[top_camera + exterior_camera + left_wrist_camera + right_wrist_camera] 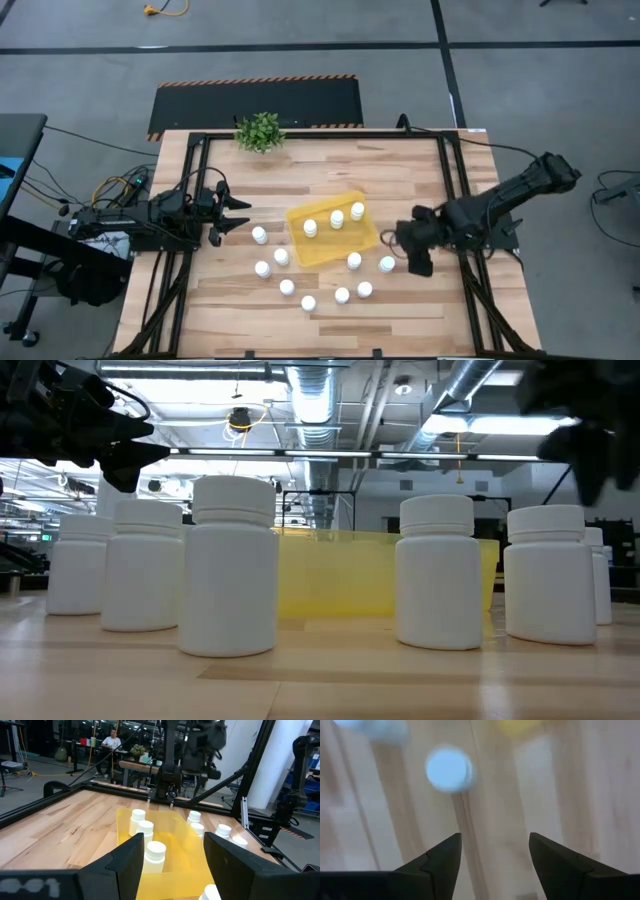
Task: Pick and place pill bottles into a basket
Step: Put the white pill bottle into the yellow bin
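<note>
The yellow basket (332, 240) lies mid-table with three white pill bottles (337, 218) standing in it. Several more bottles (287, 287) stand on the wood to the left of and in front of the basket; in the low view they show as a row (233, 565). My right gripper (413, 258) hangs open above the table, pointing down, just right of the bottle nearest it (387, 264). Its wrist view shows one blurred cap (449, 769) ahead of the empty fingers (495, 837). My left gripper (235, 215) waits open at the table's left, level, facing the basket (165, 845).
A small green potted plant (260, 131) stands at the far edge of the table. Black frame rails (450, 190) run along the table's sides. Bare wood lies between the basket and the plant. A person (111, 742) sits in the room beyond the table.
</note>
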Tool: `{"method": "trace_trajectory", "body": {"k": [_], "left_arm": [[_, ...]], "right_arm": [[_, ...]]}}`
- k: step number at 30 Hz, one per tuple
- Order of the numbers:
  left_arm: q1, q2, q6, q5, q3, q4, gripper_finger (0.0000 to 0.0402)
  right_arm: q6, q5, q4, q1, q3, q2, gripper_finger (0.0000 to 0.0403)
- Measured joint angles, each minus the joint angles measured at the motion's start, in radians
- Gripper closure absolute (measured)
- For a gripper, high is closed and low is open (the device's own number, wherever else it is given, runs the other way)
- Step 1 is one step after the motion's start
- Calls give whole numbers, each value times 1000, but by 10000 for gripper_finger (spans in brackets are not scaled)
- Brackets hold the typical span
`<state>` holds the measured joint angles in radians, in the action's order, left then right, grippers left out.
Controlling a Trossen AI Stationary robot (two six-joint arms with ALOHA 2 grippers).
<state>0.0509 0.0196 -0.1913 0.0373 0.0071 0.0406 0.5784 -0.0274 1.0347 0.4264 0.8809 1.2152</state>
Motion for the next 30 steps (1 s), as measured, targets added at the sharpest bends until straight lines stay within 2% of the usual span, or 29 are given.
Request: {"method": "trace_trajectory", "body": {"k": [5, 11, 18, 30], "left_arm": [[0, 0, 0, 0, 0, 0, 207], [0, 0, 0, 0, 0, 0, 207], [0, 0, 0, 0, 0, 0, 207], [0, 0, 0, 0, 0, 0, 207]], "right_arm": [[50, 2, -36, 82, -27, 4, 177], [25, 49, -61, 110, -28, 131, 172], [-14, 47, -104, 107, -10, 248, 158], [-97, 46, -191, 27, 4, 279, 152]]}}
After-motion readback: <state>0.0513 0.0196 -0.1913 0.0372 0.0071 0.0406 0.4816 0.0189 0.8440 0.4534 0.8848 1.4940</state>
